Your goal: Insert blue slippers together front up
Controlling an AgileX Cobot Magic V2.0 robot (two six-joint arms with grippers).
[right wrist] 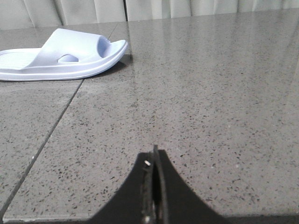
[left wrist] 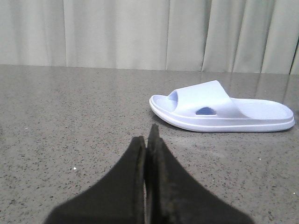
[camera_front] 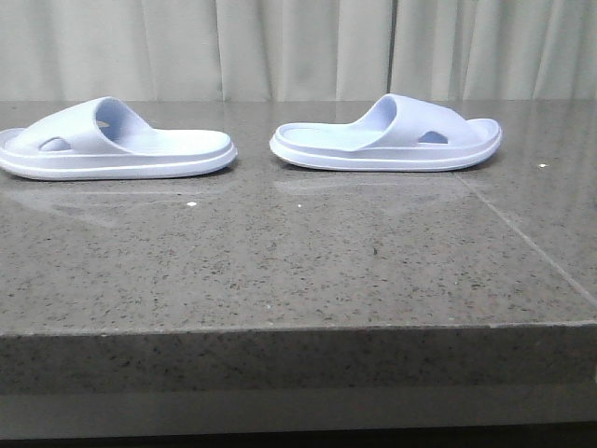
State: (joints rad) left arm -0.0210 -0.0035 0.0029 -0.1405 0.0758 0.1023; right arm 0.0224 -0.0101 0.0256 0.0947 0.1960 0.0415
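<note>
Speckled grey stone table (camera_front: 280, 271), pale, perhaps fabric, curtains (camera_front: 298, 47) behind.

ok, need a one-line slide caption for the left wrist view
Left gripper shut and empty above the granite table, one blue slipper lying sole-down ahead of it, untouched.

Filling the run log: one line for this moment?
left gripper: shut, empty | right gripper: shut, empty | blue slippers: apart, soles down on table | not inserted

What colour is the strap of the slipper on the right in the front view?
Pale lavender-blue, the same as its sole; the strap shows best in the front view.
</note>
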